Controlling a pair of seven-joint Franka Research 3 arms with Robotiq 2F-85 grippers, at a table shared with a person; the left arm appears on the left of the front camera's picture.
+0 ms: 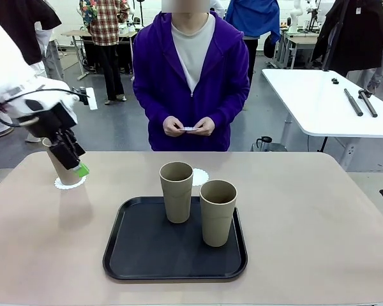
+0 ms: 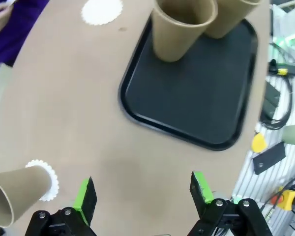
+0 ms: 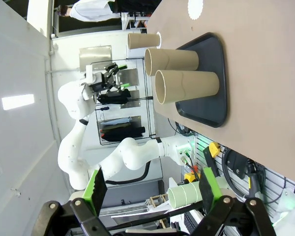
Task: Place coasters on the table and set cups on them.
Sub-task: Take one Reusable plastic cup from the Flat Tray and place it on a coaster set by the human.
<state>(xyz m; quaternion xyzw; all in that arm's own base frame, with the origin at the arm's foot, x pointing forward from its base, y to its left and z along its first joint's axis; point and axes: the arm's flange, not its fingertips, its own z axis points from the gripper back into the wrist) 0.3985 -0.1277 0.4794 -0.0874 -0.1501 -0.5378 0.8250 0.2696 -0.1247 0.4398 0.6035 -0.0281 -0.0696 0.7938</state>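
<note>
One tan cup stands on a white scalloped coaster at the table's far left. My left gripper hangs open just in front of it. In the left wrist view that cup and its coaster lie outside the open gripper, to its left. Two more cups stand on the black tray. A bare coaster lies behind the tray. The person's hands hold another coaster. My right gripper is open with nothing in it, facing the tray cups from afar.
A white table with black rods stands at the back right. People stand farther back in the room. Cables and tools lie beyond the table's near edge. Bare tabletop lies right of the tray.
</note>
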